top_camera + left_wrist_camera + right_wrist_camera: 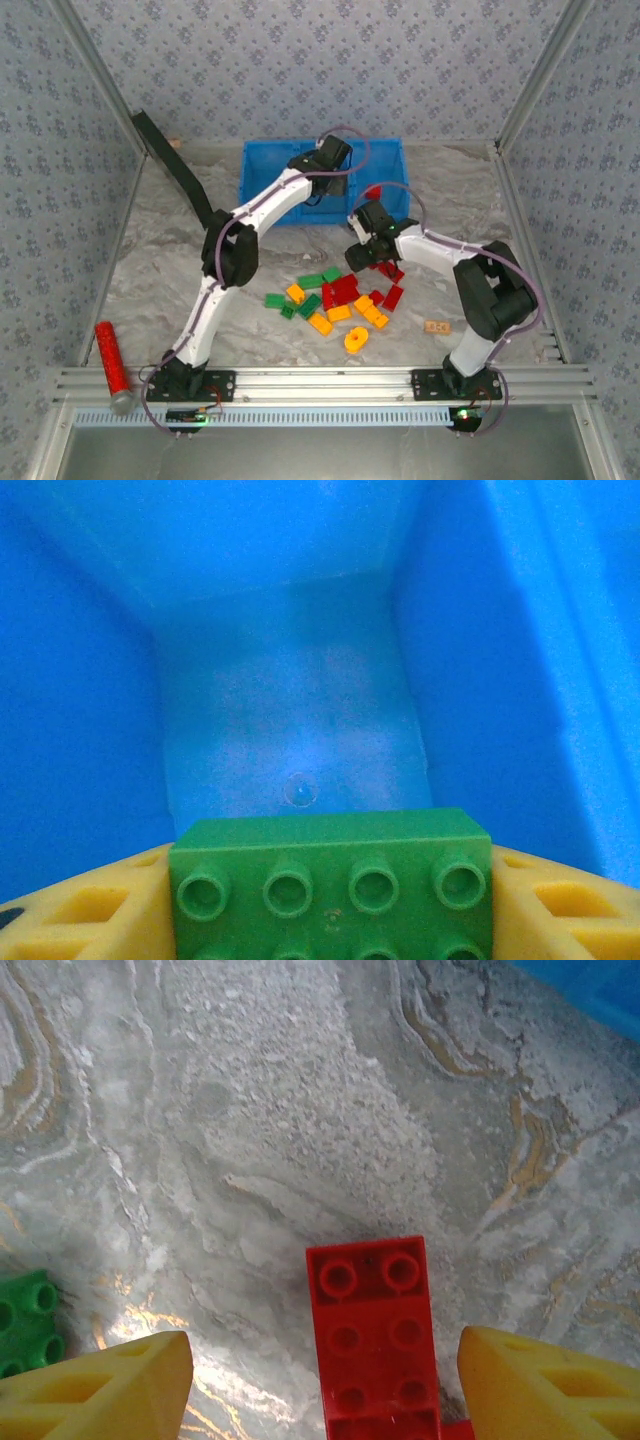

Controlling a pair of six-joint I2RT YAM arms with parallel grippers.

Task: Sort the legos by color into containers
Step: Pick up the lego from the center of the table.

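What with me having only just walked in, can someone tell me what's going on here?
Two robot arms are sorting toy bricks by colour. The left gripper is shut on a green brick and holds it over a compartment of the blue bin. The right gripper is open, with its fingers on either side of a red brick lying on the table, not yet gripping it. A loose pile of red, green and yellow-orange bricks lies on the table.

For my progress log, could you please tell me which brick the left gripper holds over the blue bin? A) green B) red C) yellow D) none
A: the left wrist view shows a green brick pinched in the left gripper, above the blue bin.
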